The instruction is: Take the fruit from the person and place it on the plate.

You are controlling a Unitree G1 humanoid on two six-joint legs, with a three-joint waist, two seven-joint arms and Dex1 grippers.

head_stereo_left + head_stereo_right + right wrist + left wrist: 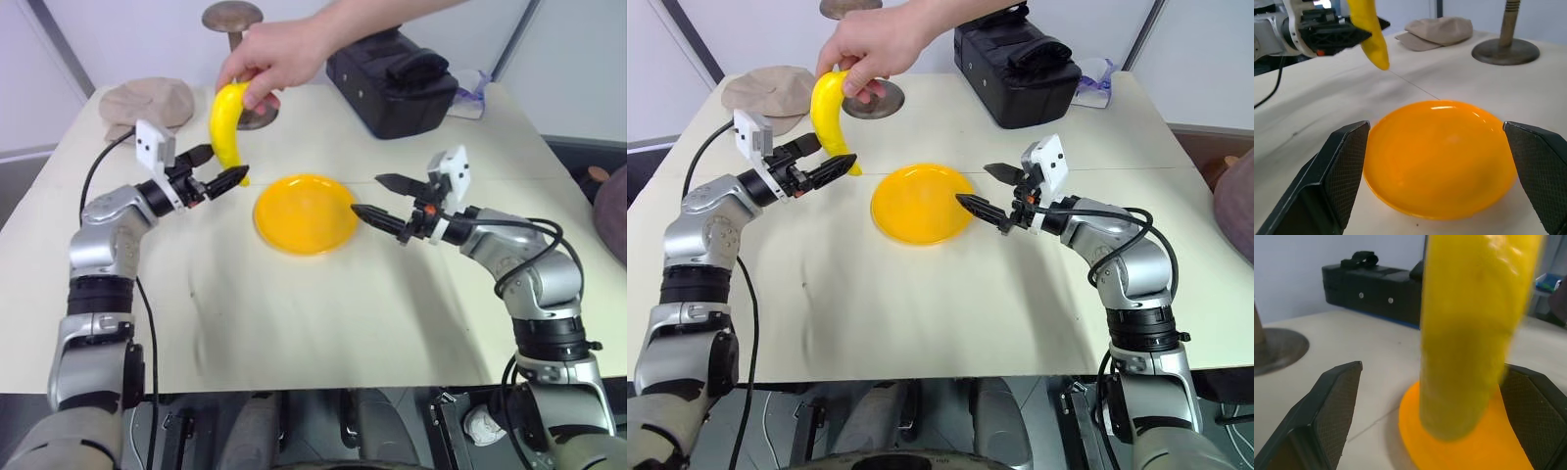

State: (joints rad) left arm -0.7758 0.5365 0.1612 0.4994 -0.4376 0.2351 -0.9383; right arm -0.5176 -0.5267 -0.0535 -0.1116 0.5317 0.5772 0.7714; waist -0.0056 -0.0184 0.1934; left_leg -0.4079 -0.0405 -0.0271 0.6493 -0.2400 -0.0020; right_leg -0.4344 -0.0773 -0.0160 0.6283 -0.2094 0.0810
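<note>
You are reaching in with the left tool (210,167) to take the banana (227,123), which the person's hand (272,54) is holding by its upper end so that it is hanging nearly upright above the table (323,313), just beside the yellow plate (306,212). Your left tool is standing wide, with one finger on each side of the banana's lower part, and from the wrist view the fruit is sitting closer to one pad than the other, so you are better off nudging the tool across until the banana is lying midway between the pads before you are closing. Judging from these views, you should be pushing a little deeper too, so that the pads are biting on the thick body and not on the tapering tip, where it could be slipping out. Squeeze gently, since a ripe banana is bruising easily, and be waiting for the person to let go before you are pulling away. Your right tool (387,197) is also wide and holding nothing, hovering at the plate's right rim; keep it clear so the carry to the plate is staying unobstructed.
</note>
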